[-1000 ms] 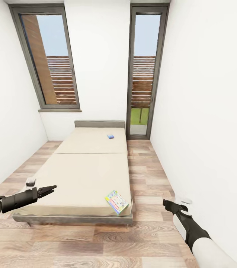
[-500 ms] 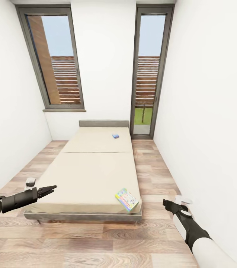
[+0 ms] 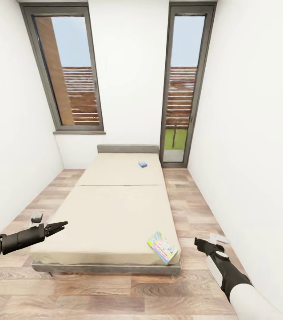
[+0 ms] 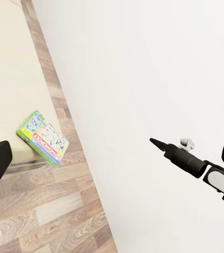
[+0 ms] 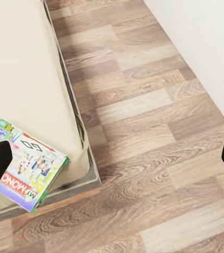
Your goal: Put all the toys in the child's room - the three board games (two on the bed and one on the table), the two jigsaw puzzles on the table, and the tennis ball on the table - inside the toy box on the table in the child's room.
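The cream-beige bed (image 3: 110, 209) runs down the middle of the child's room. One board game (image 3: 162, 247), brightly printed, lies flat on its near right corner, also seen at board game (image 5: 25, 164) and board game (image 4: 43, 138). A second small blue box (image 3: 142, 164) lies near the far headboard. My left gripper (image 3: 60, 227) hovers open and empty over the bed's near left corner. My right gripper (image 3: 197, 242) is open and empty above the floor, just right of the printed board game. The table, toy box, jigsaw puzzles and tennis ball are out of view.
A wood-plank floor strip (image 3: 194, 209) runs between the bed and the white right wall (image 3: 257, 155). A tall window (image 3: 72, 75) and a glass door (image 3: 181, 89) are in the far wall. More floor lies left of the bed (image 3: 39, 200).
The whole picture has slid to the right, so the camera has moved. Both arms hold the same pose and the board games lie where they were on the bed.
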Controlling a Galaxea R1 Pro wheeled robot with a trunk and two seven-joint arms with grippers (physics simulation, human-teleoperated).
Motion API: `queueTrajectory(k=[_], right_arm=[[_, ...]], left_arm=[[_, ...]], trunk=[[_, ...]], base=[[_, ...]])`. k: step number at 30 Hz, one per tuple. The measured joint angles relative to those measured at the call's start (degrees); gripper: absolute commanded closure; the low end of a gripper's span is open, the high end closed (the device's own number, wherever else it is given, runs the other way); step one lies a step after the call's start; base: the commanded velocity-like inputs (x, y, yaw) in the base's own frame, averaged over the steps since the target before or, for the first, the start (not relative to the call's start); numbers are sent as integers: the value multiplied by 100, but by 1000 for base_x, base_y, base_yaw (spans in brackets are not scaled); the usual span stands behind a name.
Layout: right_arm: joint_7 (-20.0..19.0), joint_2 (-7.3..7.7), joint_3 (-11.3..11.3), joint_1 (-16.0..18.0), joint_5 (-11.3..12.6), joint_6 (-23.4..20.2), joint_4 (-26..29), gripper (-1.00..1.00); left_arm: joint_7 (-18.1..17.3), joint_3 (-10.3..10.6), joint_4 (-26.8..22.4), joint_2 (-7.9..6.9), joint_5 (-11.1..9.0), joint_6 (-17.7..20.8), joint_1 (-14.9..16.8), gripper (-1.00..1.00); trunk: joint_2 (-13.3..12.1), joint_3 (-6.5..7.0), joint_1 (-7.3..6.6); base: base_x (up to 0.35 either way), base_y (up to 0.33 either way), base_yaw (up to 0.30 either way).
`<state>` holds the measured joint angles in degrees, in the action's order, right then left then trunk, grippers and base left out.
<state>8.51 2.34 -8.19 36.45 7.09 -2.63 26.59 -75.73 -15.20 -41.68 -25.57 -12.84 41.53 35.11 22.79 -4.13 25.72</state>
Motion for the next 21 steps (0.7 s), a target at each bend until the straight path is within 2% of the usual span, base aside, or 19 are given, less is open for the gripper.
queueTrajectory(k=[10,21], right_arm=[[0,-3,-6,0,-2,0,1,-100],[0,-3,1,0,0,0,0,-100]], left_arm=[[1,1,2,-1,-3,0,0,-100],[0,1,0,0,-2,0,0,-100]], trunk=[[0,0,2],[-1,1,3]], base=[[117,41,0],[-48,51,0]])
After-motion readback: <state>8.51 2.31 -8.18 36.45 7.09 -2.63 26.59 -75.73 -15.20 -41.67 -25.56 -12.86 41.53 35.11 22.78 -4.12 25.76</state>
